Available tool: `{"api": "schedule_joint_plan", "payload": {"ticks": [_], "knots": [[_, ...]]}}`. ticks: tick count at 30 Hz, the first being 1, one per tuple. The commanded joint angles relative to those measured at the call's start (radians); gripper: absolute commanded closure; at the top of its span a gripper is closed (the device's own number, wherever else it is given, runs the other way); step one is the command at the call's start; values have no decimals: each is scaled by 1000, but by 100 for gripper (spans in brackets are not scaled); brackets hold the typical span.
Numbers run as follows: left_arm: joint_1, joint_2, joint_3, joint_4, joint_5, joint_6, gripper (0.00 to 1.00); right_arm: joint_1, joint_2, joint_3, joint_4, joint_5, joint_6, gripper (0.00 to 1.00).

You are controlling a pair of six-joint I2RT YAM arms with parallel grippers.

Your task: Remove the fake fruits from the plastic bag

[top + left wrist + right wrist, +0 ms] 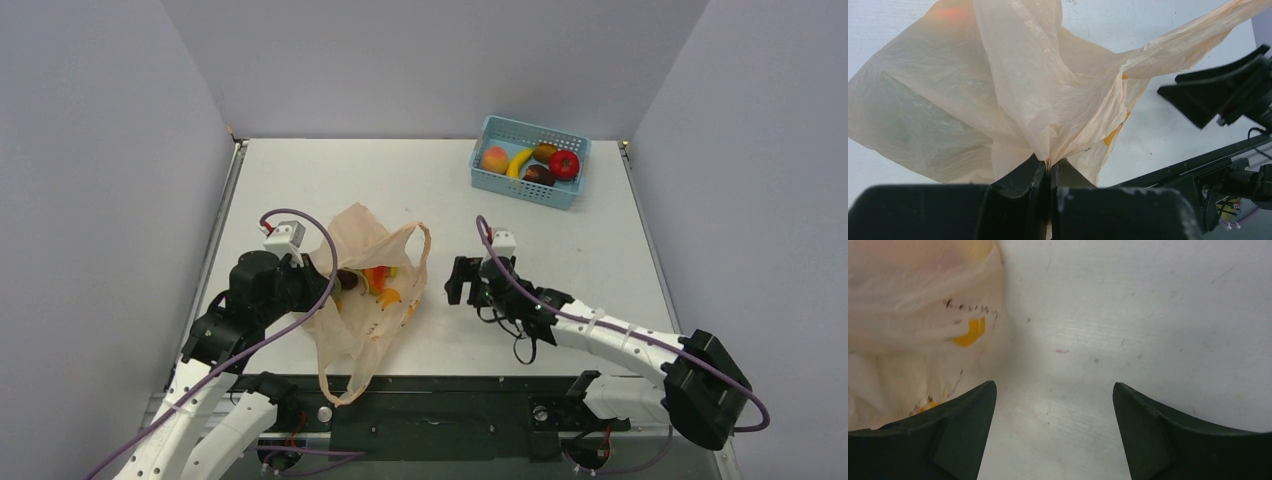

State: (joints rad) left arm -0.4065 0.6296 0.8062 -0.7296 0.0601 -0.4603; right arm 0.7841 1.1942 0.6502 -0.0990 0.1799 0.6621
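From above, the left claw (322, 288) is clamped on a gathered fold of the thin, crinkly, see-through pale-orange plastic bag (365, 325). Just to that claw's right, inside the bag's mouth, lie a small dark maroon plum (347, 279), a glossy red-yellow mango (376, 277) and a yellow plastic banana (390, 296). The right claw (462, 281) stands wide open and empty, near the bag's right loop handle but apart from it, with bare white table (440, 190) between them. Far beyond it sits a pale-blue slotted plastic basket (478, 175) holding other fruit. The step in hand looks like the reach into the bag. To do it well, the left claw should hold its fold lifted and taut so the mouth gapes. The right claw should enter through that mouth, not push at the wall, and close on a fruit alone, clear of the film. The left arm is folded low with its wrist turned toward the bag. The right arm stretches low across the table, fingers aimed leftward at the bag. In the left wrist view the jaws meet with only film pinched between them, the bag fanning out ahead and the right claw off to the right. In the right wrist view the jaws stand well apart over bare table, and the bag with its orange print lies ahead and to the left.
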Motion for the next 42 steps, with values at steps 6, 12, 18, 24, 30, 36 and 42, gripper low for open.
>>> {"api": "schedule_joint_plan", "payload": {"ticks": [6, 12, 18, 24, 30, 36, 42], "knots": [[-9, 14, 7, 31, -27, -8, 100, 478, -82, -100, 307, 201, -26, 24], [-11, 22, 10, 25, -42, -14, 100, 507, 134, 210, 223, 243, -93, 37], [-13, 17, 11, 24, -49, -13, 100, 493, 307, 340, 271, 192, -142, 38], [-12, 6, 8, 27, -49, -13, 100, 483, 452, 397, 304, 210, -112, 54], [-14, 11, 8, 27, -42, -11, 100, 463, 548, 456, 276, 254, -39, 53], [-14, -9, 6, 32, -41, -12, 100, 446, 634, 503, 277, 297, -31, 55], [-14, -4, 7, 33, -30, -8, 100, 441, 694, 547, 278, 362, -29, 57]]}}
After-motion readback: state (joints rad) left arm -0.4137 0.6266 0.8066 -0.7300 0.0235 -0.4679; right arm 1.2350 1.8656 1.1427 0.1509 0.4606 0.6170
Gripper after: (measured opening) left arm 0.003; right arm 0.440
